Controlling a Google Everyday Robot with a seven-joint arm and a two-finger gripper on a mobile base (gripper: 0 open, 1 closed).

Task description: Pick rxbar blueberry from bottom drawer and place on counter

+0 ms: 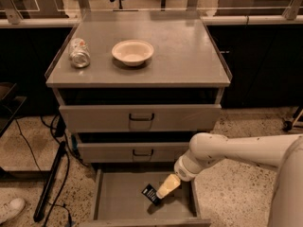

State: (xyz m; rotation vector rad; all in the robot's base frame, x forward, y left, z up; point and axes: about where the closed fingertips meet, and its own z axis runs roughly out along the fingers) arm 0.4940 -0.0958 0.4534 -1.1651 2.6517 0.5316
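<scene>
The rxbar blueberry (150, 193), a small dark wrapper with white print, lies on the floor of the open bottom drawer (116, 201), right of its middle. My gripper (165, 188) reaches down into the drawer from the right on a white arm, its cream-coloured tip right beside the bar's right end and touching or nearly touching it. The counter (184, 56) is the flat grey cabinet top above the drawers.
A crushed silver can (79, 52) lies at the counter's left. A cream bowl (132, 52) sits near the counter's middle. Two upper drawers with dark handles (141, 117) are partly pulled out above the bottom one. A black pole (49, 183) leans at the cabinet's left.
</scene>
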